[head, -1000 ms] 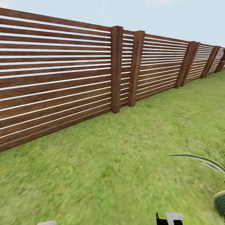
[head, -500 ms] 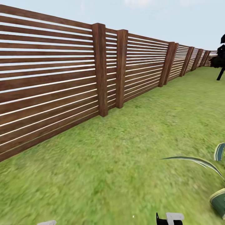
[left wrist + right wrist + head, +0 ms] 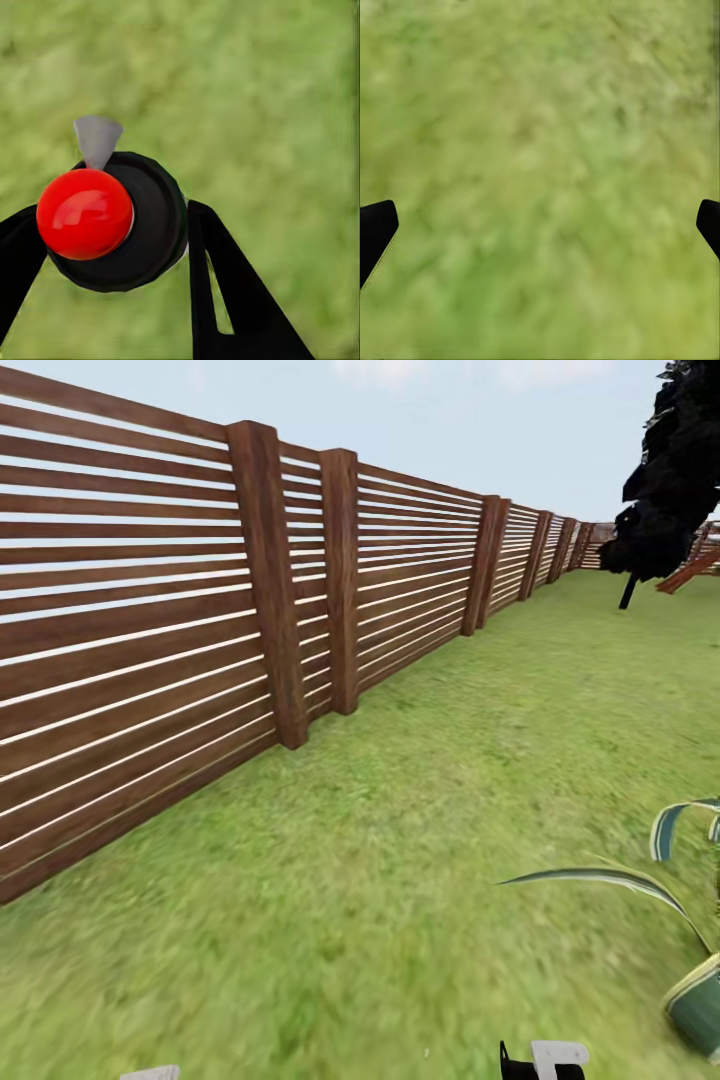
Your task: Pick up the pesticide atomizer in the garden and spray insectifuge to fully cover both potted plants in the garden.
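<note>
In the left wrist view my left gripper [image 3: 112, 232] is shut on the pesticide atomizer [image 3: 142, 225], a round black body with a glossy red cap and a small grey nozzle tip. Its black fingers [image 3: 225, 292] press the body from both sides above the grass. My right gripper [image 3: 540, 225] stands open over bare lawn, with only its two black fingertips [image 3: 375, 229] at the picture's edges and nothing between them. The garden lawn [image 3: 420, 780] spreads ahead in the head view. One potted plant is partly in view.
A brown slatted wooden fence [image 3: 150, 620] runs along the left and recedes to the far right. Striped agave leaves [image 3: 610, 880] reach in at the lower right. A dark tree [image 3: 670, 480] stands far off at the right.
The head view has swung to the right: the fence posts have slid left in the picture and the dark tree has come into sight. More of the agave shows.
</note>
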Tool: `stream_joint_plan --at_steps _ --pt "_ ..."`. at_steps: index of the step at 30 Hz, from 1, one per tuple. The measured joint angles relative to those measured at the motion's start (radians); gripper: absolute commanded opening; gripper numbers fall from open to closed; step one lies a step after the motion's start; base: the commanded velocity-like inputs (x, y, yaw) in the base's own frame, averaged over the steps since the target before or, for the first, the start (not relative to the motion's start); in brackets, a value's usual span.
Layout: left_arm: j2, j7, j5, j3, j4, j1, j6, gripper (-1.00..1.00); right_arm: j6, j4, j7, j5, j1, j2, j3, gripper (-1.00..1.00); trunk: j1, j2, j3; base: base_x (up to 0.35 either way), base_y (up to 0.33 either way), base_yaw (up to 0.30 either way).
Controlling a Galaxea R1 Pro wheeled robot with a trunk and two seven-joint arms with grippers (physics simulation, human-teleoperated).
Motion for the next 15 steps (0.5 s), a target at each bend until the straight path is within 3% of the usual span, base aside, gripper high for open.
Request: stream_joint_plan --at_steps 15 --pt "0.0 0.0 0.0 0.0 0.0 0.0 -0.005 -1.0 0.0 0.0 0.0 0.0 0.0 0.0 0.0 1.0 0.0 0.0 0.0 0.317 0.185 -0.292"
